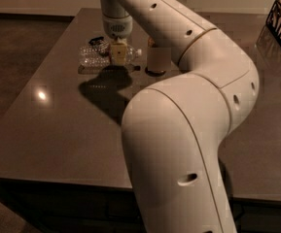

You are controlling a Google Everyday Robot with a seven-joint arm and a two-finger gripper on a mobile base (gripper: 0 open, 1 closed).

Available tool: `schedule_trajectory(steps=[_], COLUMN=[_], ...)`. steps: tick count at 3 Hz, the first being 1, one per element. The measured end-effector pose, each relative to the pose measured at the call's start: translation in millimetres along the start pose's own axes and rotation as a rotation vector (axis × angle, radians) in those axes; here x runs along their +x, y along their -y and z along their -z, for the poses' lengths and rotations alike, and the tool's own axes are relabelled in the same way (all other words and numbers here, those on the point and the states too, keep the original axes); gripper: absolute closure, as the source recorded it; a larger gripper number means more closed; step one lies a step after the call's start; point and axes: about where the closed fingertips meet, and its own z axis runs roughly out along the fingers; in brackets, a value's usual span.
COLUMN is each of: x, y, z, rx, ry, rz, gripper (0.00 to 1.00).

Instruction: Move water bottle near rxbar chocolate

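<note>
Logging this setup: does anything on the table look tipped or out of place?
The water bottle lies on its side at the far end of the table, right under the tool; the can beside it stands upright.

End effector (118,54) low, arm (188,130) outstretched forward

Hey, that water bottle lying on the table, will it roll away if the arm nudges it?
Likely yes: the water bottle lies on its side on the smooth table, so a nudge could roll it. Its clear ribbed plastic suggests it is light and may dent under a squeeze. The pincer is right over its middle, which might steady it.
</note>
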Motion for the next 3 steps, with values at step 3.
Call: schedule_trajectory(steps=[3], x=[-7.1], y=[3.1], z=[-8.9], rx=[-0.002], ry=[0.032], rz=[-0.007], gripper=[0.00])
